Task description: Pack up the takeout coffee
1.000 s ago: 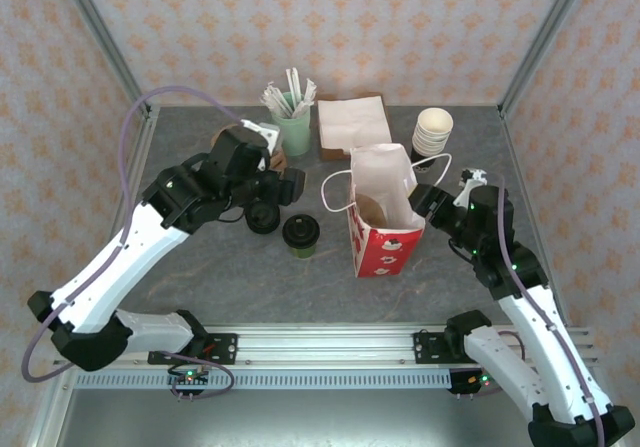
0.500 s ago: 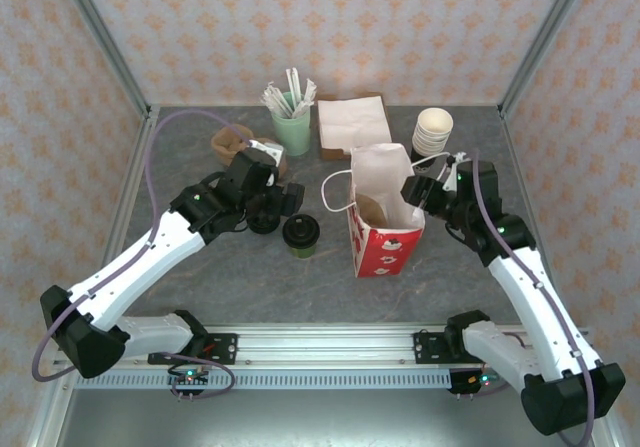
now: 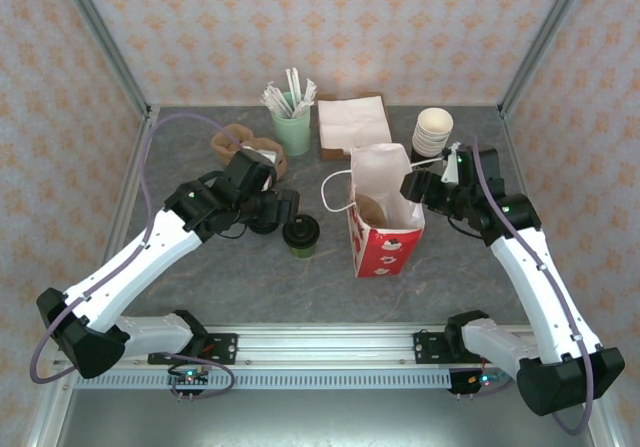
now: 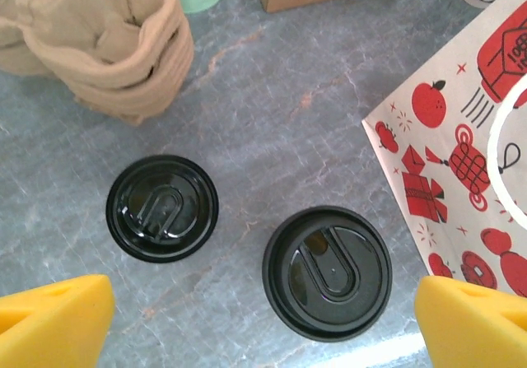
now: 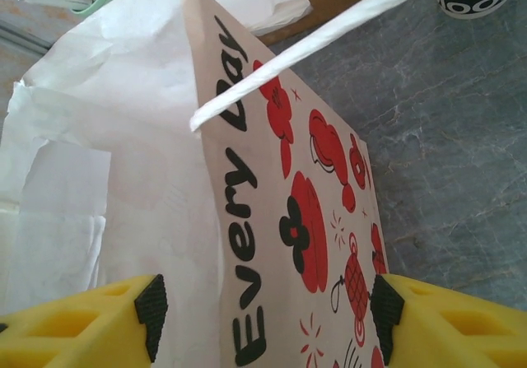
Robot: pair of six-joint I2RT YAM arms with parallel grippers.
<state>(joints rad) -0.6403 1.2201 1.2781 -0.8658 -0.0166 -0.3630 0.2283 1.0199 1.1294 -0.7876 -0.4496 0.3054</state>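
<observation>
The takeout coffee (image 3: 300, 233) is a short dark cup with a round black lid (image 4: 328, 271), standing left of the red printed bag (image 3: 384, 229). My left gripper (image 3: 280, 208) hovers just up-left of the cup. It is open, its yellow fingers (image 4: 54, 319) spread wide and nothing between them. My right gripper (image 3: 414, 188) is at the bag's upper right rim, open. Its padded fingers (image 5: 449, 319) straddle the bag's side wall (image 5: 272, 244), one inside and one outside, with a gap on each side.
A flat black lid (image 4: 162, 207) lies on the table left of the cup. Brown pulp carriers (image 3: 244, 148), a green cup of sticks (image 3: 292, 129), a napkin box (image 3: 353, 125) and stacked cream cups (image 3: 432, 133) line the back. The bag's white handle (image 5: 329, 34) hangs across.
My left gripper has drawn in toward the coffee cup. My right arm has turned a little, keeping its jaws over the bag's right wall.
</observation>
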